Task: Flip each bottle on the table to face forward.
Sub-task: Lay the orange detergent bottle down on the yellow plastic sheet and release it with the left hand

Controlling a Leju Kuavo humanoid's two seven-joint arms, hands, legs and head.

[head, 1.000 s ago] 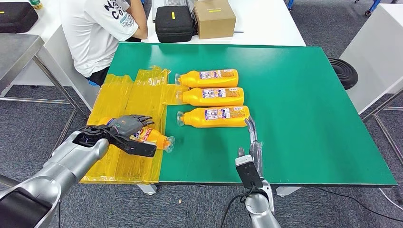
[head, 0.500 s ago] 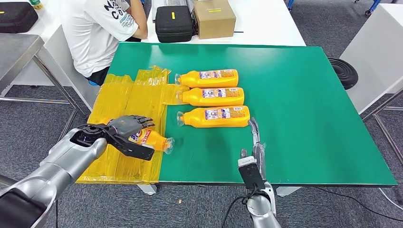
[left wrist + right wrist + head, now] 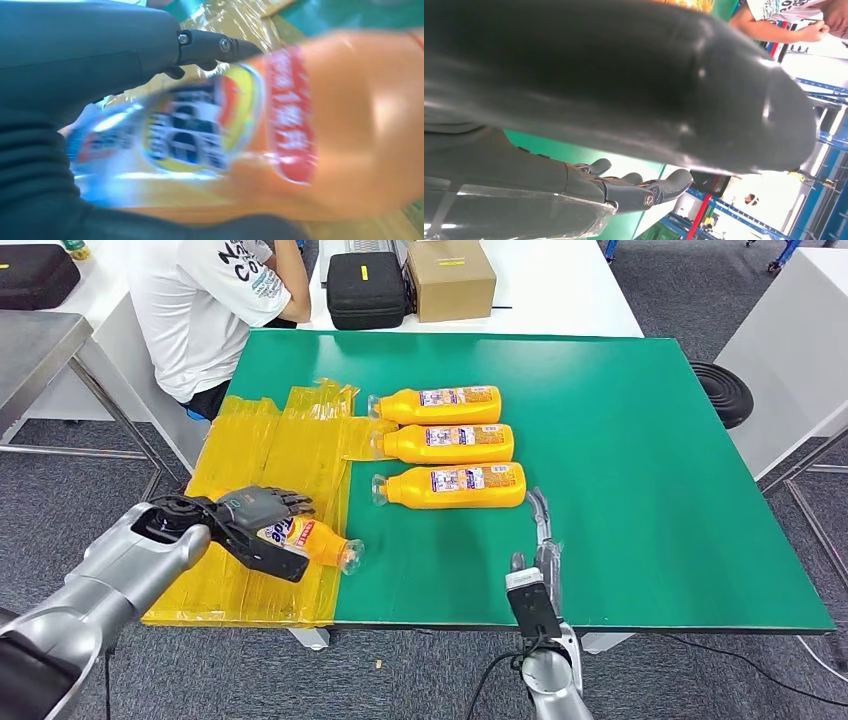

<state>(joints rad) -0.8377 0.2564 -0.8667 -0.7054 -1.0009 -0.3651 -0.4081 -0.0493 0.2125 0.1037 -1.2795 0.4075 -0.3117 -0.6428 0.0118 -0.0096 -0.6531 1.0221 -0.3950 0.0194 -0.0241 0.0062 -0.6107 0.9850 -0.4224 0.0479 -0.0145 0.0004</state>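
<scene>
- On the green desk lie four orange bottles in all: three in a row and one apart under the robot's open left hand.
- Row of three: far bottle, middle bottle and near bottle lie flat, parallel, close beside one another, each with its long axis across the desk, clear cap to the robot's left, base to the right, label up.
- Loose bottle lies on the yellow plastic sheet at the desk's left end, near the front edge; its long axis runs roughly across the desk, slightly slanted, cap toward the right and a little toward the robot, a red-banded label showing on top.
- Left hand is open over this bottle, fingers stretched over the far side and thumb by the near side; the left wrist view shows the blurred label close up.
- Right hand hovers edge-on near the front edge, just right of the near bottle's base and apart from it, fingers stretched out straight, loosely together, holding nothing.
- One sheet covers the left end and overhangs the left and front edges.
- Right half of the desk is bare green, with wide room.
- Beyond the far edge a white table carries one black case and one cardboard box; one person in a white shirt sits at the far left corner.
</scene>
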